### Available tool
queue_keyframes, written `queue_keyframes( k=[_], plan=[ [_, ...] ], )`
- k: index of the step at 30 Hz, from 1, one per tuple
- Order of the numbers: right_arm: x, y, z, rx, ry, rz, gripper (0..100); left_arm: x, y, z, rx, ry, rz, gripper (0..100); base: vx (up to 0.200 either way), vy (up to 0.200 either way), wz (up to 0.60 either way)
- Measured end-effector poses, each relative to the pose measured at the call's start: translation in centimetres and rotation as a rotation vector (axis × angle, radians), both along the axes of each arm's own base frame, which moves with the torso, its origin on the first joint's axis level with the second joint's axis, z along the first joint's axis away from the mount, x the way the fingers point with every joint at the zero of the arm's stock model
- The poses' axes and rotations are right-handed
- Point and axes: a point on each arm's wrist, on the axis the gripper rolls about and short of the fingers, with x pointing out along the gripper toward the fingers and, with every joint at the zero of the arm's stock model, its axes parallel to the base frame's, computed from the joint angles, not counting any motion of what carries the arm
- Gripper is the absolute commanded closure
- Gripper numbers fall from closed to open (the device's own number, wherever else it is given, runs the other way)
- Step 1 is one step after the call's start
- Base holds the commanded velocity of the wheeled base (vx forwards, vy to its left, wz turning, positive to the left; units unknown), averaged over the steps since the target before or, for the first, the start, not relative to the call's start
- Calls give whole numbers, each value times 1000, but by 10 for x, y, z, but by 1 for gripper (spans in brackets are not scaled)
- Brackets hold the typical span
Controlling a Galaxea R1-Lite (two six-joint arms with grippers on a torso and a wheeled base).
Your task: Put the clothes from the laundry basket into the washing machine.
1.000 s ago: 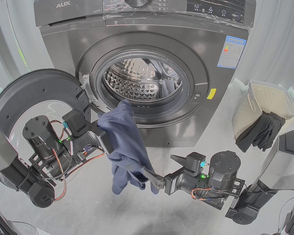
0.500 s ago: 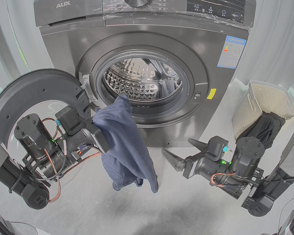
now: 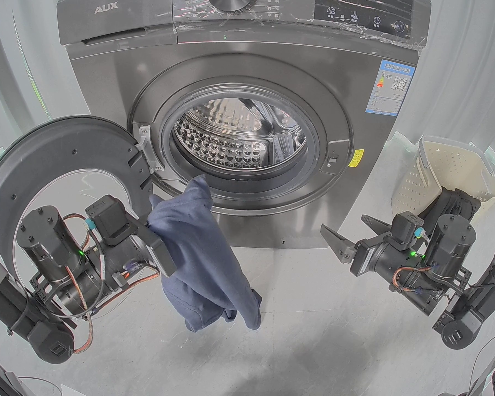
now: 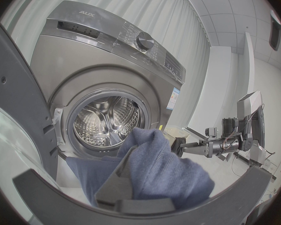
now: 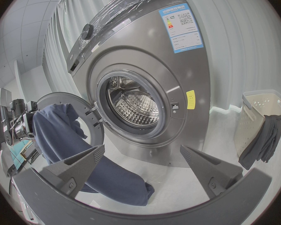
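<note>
1. Left gripper (image 3: pixel 162 236) is clamped on the blue garment (image 3: pixel 209 259). The garment hangs beside the open door (image 3: pixel 55 144), just below the lower-left rim of the drum opening (image 3: pixel 242 133).
2. Step looks like loading: lift so the hanging tail clears the rim, push deep, then release.
3. Right gripper (image 3: pixel 344 222) has jaws spread and empty, near the laundry basket (image 3: pixel 451 166). A dark garment (image 3: pixel 445 221) is draped over the basket's front edge.
</note>
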Motion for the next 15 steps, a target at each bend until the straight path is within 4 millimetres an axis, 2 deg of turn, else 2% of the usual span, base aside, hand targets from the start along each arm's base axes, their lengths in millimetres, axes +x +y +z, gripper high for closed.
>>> queue_keyframes(
  k=[10, 15],
  plan=[
    [0, -6, -2, -11, 9, -11, 0, -9, 4, -13, 44, 44, -2, 100, 0, 0, 0],
    [-1, -4, -4, -13, 15, -4, 0, -10, 4, -18, 64, 56, -4, 100, 200, 0, 0]
  ],
)
